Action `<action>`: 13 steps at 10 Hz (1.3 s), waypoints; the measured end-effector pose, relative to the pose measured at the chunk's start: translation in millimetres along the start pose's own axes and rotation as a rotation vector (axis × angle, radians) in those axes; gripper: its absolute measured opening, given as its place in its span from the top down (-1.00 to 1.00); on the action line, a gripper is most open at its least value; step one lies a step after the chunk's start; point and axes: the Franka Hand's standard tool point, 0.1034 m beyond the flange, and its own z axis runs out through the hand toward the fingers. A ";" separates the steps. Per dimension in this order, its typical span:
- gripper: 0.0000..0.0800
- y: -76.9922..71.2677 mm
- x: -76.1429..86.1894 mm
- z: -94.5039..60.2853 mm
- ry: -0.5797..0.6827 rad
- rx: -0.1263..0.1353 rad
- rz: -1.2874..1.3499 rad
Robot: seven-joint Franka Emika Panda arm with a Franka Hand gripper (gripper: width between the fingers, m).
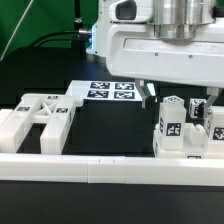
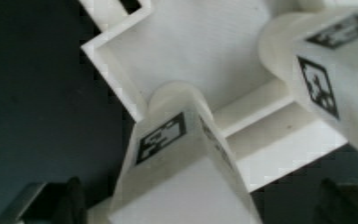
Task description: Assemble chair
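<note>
Hand: my gripper [image 1: 180,98] hangs at the right of the exterior view. Its jaws are spread wide and grasp nothing. In the wrist view a tagged leg [image 2: 167,150] stands between the fingers [image 2: 55,200] with a gap on either side.
Chair, built part: the part-built chair [image 1: 185,130] stands at the lower right of the exterior view, just behind the front rail [image 1: 100,168]. Its upright posts rise from a flat white panel [image 2: 176,60].
Chair, loose part: a slotted part [image 1: 45,118] lies at the lower left of the exterior view, well apart from the gripper and also just behind the rail.
Why parked there: I judge that the rail acts as a stop, so parts set against it stay square while I press joints together.
Why the hand sits so: I read the wide jaws straddling the leg as lined up with that post. I cannot tell whether a grasp is coming.
Marker board: the marker board [image 1: 110,90] lies flat at the centre of the exterior view, on the black table [image 1: 110,135] behind the parts.
Writing: I can read no brand or words. The leg, a second post [image 2: 318,75] and the board carry only black-and-white square tags. The robot housing [image 1: 150,45] looks plain white.
</note>
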 end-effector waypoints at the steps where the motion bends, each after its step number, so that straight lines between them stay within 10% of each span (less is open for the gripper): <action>1: -0.62 0.8 0.5 0.0 0.000 0.000 -0.066; 7: -0.62 7.8 3.3 1.4 0.008 -0.008 -0.426; 11: 0.28 7.7 3.3 1.4 0.008 -0.007 -0.399; 13: 0.28 7.5 3.2 1.4 0.008 -0.006 -0.345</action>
